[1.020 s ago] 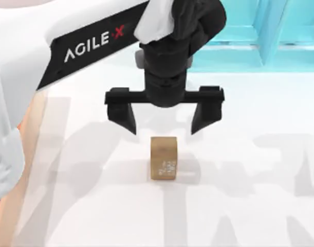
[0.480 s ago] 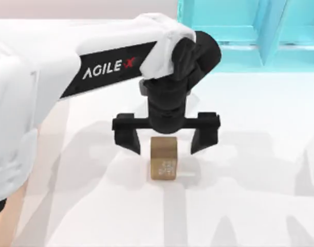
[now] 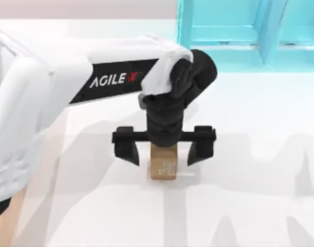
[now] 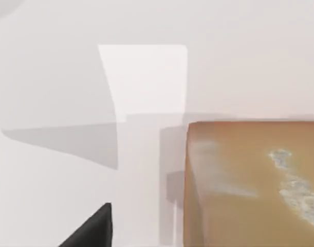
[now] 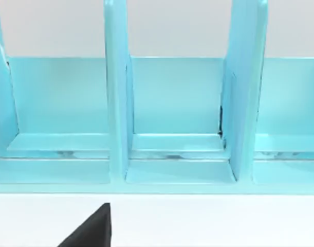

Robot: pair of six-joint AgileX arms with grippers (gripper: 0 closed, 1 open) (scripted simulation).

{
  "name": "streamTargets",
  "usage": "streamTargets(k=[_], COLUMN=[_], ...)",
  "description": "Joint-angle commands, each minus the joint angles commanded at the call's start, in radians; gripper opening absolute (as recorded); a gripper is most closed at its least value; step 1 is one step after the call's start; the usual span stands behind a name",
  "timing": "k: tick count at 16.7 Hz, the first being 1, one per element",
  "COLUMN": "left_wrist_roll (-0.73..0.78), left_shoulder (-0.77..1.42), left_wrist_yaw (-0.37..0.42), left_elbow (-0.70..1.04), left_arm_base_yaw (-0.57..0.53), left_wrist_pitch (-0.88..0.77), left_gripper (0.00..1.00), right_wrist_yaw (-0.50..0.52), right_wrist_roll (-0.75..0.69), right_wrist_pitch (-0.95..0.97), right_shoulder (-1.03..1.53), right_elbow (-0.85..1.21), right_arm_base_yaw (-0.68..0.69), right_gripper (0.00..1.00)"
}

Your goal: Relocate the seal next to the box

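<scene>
On a white worktop with a blue shelf point(image 3: 249, 31) along its far edge, the left gripper point(image 3: 164, 149) straddles the mid-worktop seal point(image 3: 163, 165), fingers apart; closing off-centre could tip the block.

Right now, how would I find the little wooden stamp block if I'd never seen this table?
Start at the big light blue shelf along the table's far edge, then follow the white arm down to its black left tool. The seal stands on the white table between the tool's open fingers, a small tan-brown block with a white pattern on its front face.
</scene>
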Motion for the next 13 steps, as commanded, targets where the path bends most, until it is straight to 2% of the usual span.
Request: streamTargets(k=[12, 13], left_wrist_roll=[0.000, 0.000], left_shoulder=[0.000, 0.000], left_wrist_yaw=[0.000, 0.000], left_elbow=[0.000, 0.000], left_arm_base_yaw=[0.000, 0.000], left_wrist_pitch=[0.000, 0.000], left_gripper=[0.02, 0.00], right_wrist_yaw=[0.000, 0.000], right_wrist_roll=[0.000, 0.000], right_wrist_pitch=[0.000, 0.000], right_shoulder=[0.000, 0.000], right_elbow=[0.000, 0.000], right_arm_base_yaw=[0.000, 0.000], right_gripper=[1.00, 1.00])
